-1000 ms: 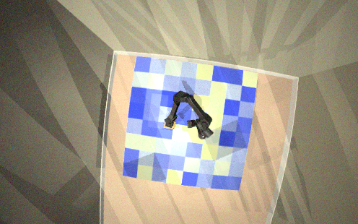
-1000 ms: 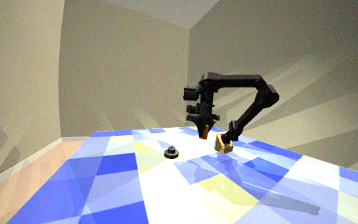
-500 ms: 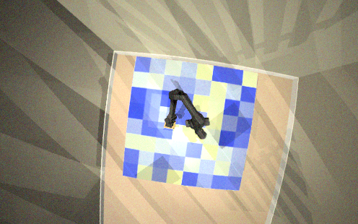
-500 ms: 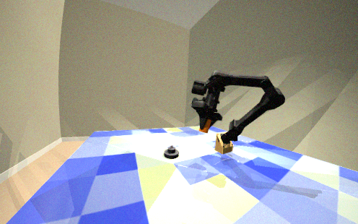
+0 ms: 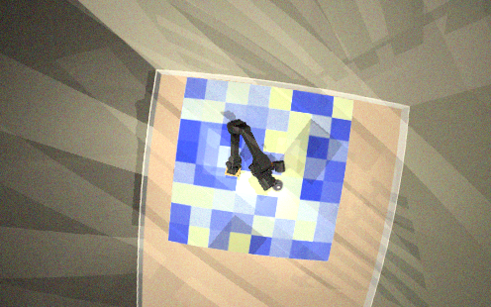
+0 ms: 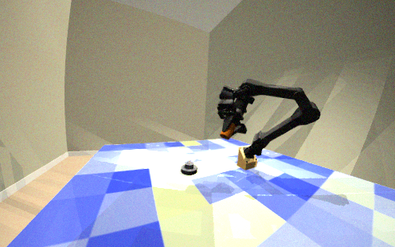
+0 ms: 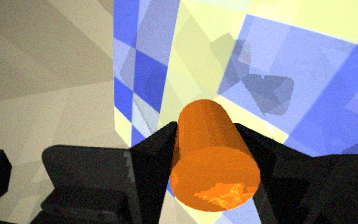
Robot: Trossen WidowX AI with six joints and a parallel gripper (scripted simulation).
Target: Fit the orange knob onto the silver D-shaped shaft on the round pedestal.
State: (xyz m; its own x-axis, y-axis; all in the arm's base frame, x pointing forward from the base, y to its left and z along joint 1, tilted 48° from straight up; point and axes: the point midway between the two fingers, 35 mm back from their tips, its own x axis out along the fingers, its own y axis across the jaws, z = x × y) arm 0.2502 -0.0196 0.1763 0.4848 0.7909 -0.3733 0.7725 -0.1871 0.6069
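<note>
Above the blue-and-yellow patchwork surface [image 5: 198,195] [image 6: 127,179] [image 7: 295,60], my claw [image 6: 232,127] [image 7: 204,127] is partly open, its jaws closed on the sides of the orange knob [image 6: 228,131] [image 7: 215,177]. The exterior view shows the knob held clear of the surface and tilted, its lower end directed down and towards the side where the pedestal stands. In the wrist view, the knob lies between my two dark fingers, with one broad round end facing the camera. The underside hole cannot be made out, so I cannot tell how its flat side is turned.

The round pedestal [image 5: 278,189] [image 6: 189,171] stands upright on the surface, apart from the knob and lower than it. Its short shaft [image 5: 278,185] [image 6: 189,162] rises from the centre and is bare; the flat on it is too small to distinguish. Seen from above, the pedestal lies just beside the far end of my black arm [image 5: 252,144] [image 6: 275,91], where the claw and knob cannot be told apart from the dark wrist parts. The arm bends sharply at the elbow and descends to a tan base block [image 5: 233,173] [image 6: 247,161] on the same surface.
</note>
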